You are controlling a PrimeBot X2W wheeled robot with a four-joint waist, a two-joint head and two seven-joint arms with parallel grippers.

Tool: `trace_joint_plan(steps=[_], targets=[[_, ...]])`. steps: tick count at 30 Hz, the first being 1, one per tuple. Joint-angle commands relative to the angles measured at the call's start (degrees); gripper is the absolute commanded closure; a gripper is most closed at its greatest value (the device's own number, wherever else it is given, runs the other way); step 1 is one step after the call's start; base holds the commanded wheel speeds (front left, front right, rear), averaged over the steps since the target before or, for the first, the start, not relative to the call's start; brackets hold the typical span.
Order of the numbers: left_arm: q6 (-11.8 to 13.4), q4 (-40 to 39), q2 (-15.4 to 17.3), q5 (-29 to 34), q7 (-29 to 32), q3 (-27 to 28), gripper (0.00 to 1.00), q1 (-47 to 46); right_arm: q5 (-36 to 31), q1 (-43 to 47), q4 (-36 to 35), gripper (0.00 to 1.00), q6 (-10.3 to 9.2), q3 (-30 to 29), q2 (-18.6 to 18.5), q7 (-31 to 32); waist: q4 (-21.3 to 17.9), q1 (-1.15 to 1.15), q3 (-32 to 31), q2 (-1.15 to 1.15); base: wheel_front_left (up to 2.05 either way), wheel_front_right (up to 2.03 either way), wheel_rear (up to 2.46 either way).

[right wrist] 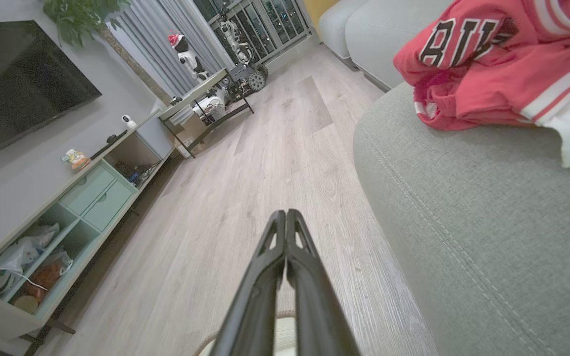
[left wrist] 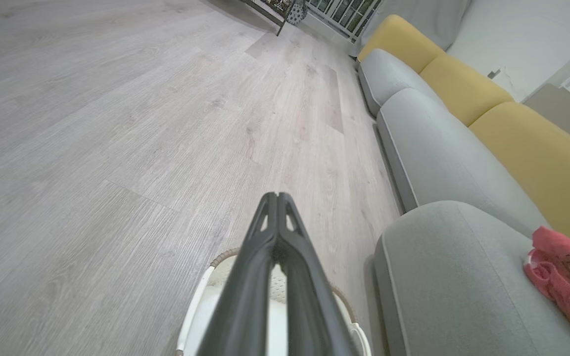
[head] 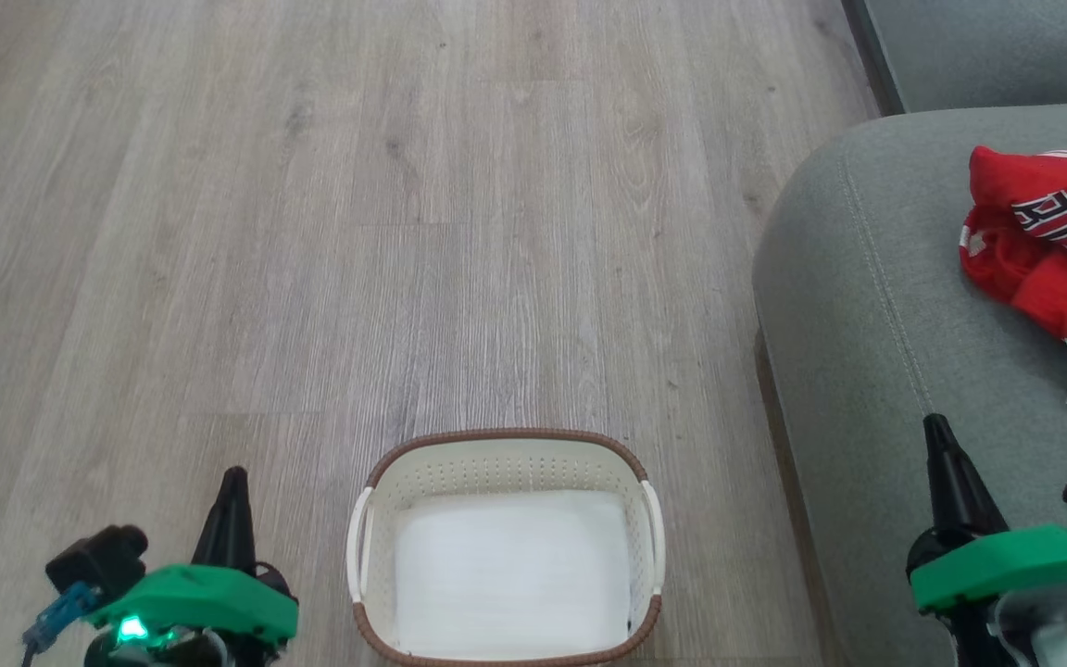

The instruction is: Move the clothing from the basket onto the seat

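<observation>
Closing stage of the transfer. The basket stands upright on the wooden floor, directly before the robot and between its arms. Its opening faces up, its bare pale bottom is on show, and its long axis runs across the head view from one white handle to the other. The clothing lies as a crumpled red heap on the seat, well apart from the basket and back from the cushion's rounded front edge. The heap's long axis runs roughly up and down the head view, with the black lettering uppermost and the white-trimmed end pointing toward the robot. Part of it passes beyond the view's right edge. The left gripper hangs over the floor beside the basket with its fingers pressed together on nothing. The right gripper hangs over the seat's near part, short of the heap, likewise closed and empty. Judged from this layout, the unloading is done; the next move calls only for a check that no garment is left, with both arms held clear.
</observation>
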Motion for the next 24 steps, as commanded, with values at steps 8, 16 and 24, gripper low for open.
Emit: trace_joint_plan(steps=[8,16,24], targets=[[-0.88,-2.34,0.06,-5.72,1.36,1.77,1.0,-3.02,5.19,-3.6,-1.38,1.0,0.0,-0.84,0.15,1.55,-0.09,0.0,-0.02,0.0,0.0,0.0,0.0],[-1.36,-2.54,0.03,-10.82,2.68,2.55,1.0,-3.36,9.68,-4.0,-1.06,1.0,0.0,-1.39,0.76,2.89,-0.19,0.0,-0.05,0.0,0.0,0.0,0.0],[-1.84,-2.74,-0.01,-15.91,3.99,3.32,1.0,-3.69,14.14,-4.41,-0.74,1.0,0.0,-1.96,1.37,4.23,-0.29,0.0,-0.07,0.0,0.0,0.0,0.0]])
